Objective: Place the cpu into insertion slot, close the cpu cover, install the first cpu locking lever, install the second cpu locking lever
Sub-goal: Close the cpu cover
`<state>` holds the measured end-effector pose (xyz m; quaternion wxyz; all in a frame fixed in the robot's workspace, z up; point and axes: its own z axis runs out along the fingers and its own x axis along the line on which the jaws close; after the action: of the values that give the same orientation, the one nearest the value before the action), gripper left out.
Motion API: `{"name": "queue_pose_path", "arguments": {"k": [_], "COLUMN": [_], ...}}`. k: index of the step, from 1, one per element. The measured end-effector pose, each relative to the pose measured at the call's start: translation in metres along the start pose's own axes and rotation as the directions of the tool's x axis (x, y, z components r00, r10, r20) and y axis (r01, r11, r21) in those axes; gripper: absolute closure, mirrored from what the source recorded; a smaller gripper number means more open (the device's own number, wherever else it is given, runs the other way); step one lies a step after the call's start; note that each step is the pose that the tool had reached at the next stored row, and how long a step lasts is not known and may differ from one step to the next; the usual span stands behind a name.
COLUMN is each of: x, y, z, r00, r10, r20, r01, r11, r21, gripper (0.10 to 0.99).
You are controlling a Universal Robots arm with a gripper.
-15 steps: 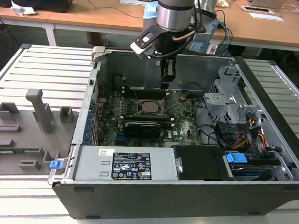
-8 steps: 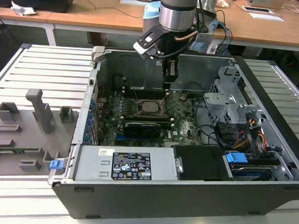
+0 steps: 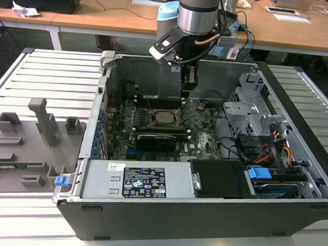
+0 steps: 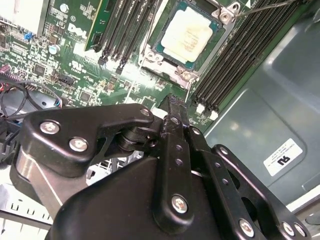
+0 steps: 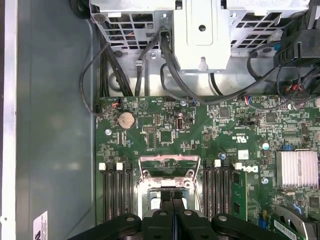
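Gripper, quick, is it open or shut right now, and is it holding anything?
Gripper: shut, with nothing visibly held.

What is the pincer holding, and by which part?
Nothing. The pincer is shut with nothing in its grip, and its tip is low over the board beside the seated cpu.
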<state>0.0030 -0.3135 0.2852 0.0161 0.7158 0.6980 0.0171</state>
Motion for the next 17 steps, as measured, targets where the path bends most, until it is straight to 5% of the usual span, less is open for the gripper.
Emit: {"name": "queue_pose_path", "arguments": {"k": [10, 16, 17], "x": [0.0044, 0.0053, 0.0051], "y": [0.0118, 0.0140, 0.0236], "z": [0.0008, 0.0071, 0.0120], "r00": [1.0000, 0.9972, 0.9973], "r10": [-0.003, -0.074, -0.074], "r20": [-0.0001, -0.0036, -0.0035], "r01": [0.003, 0.074, 0.074], "r11": [1.0000, 0.9972, 0.9973], "r21": [0.000, 0.003, 0.003], "gripper": [0.980, 0.980, 0.980]}}
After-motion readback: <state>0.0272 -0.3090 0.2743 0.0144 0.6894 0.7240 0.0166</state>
